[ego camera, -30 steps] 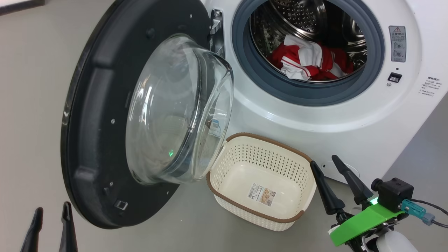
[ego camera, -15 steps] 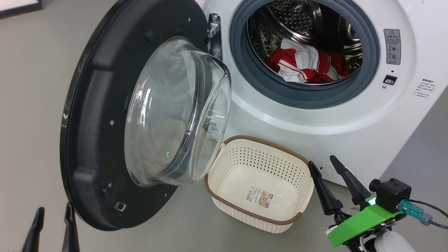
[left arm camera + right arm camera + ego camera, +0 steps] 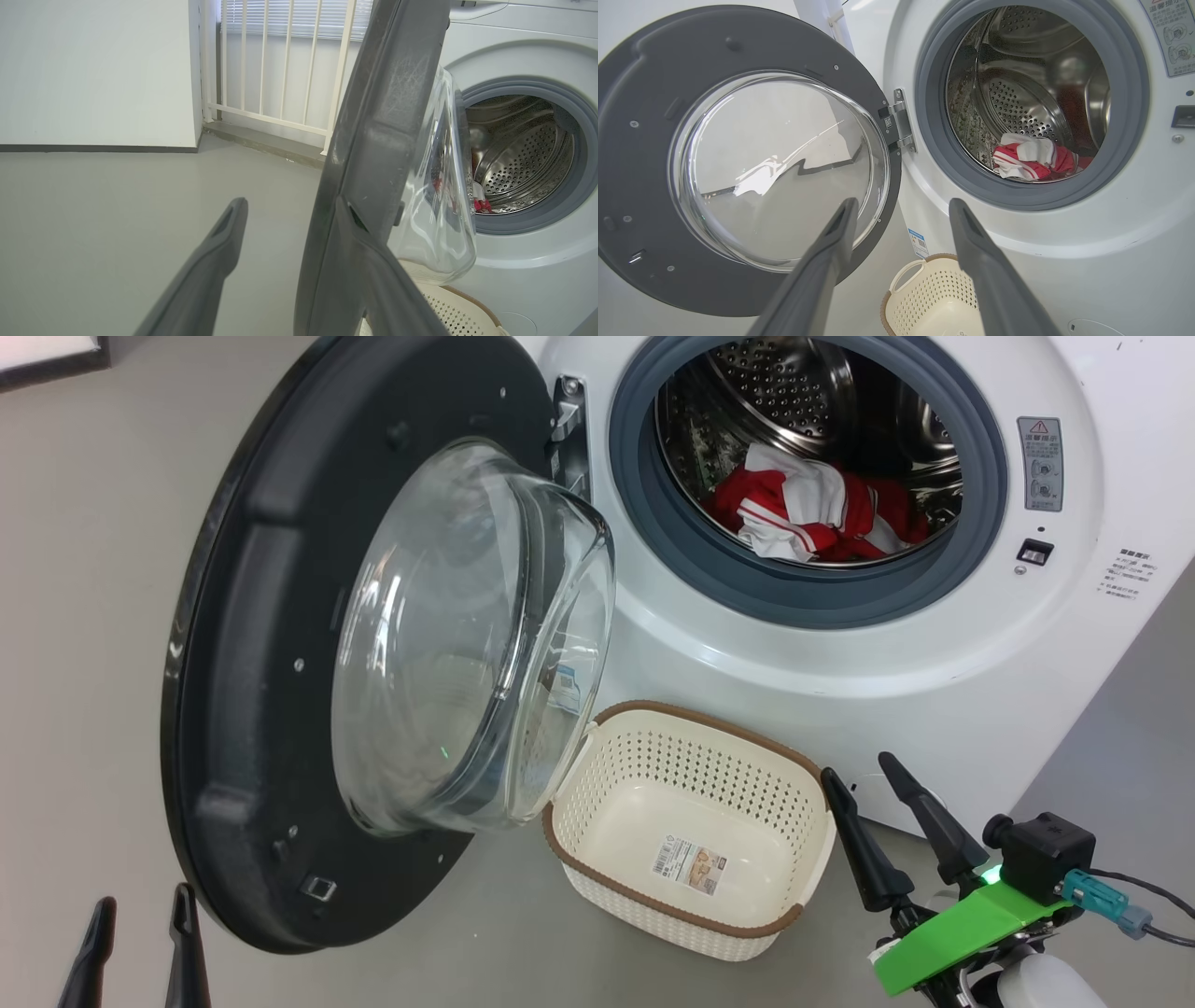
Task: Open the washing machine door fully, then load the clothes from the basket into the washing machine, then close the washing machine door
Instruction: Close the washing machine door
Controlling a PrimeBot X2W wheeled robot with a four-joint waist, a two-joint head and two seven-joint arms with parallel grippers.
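Observation:
The washing machine [image 3: 840, 681] stands with its black washing machine door [image 3: 252, 644] swung wide to the left, glass bowl facing out. The red and white clothes [image 3: 812, 513] lie in the steel drum, also visible as clothes [image 3: 1031, 161]. The cream basket [image 3: 653, 775] sits empty on the floor below the opening. My left gripper [image 3: 142, 896] is open at the lower left, just left of the door's bottom edge. My right gripper [image 3: 857, 765] is open beside the basket's right end. In the left wrist view one finger overlaps the door's edge [image 3: 373, 140].
Grey floor spreads to the left of the door. A white railing [image 3: 280, 70] and a white wall [image 3: 93, 70] stand beyond it. The door hinge [image 3: 567, 411] and the latch slot [image 3: 1033, 553] flank the opening.
The whole head picture has shifted slightly, so the camera moved. Door, basket and clothes stay where they were. Both grippers remain open.

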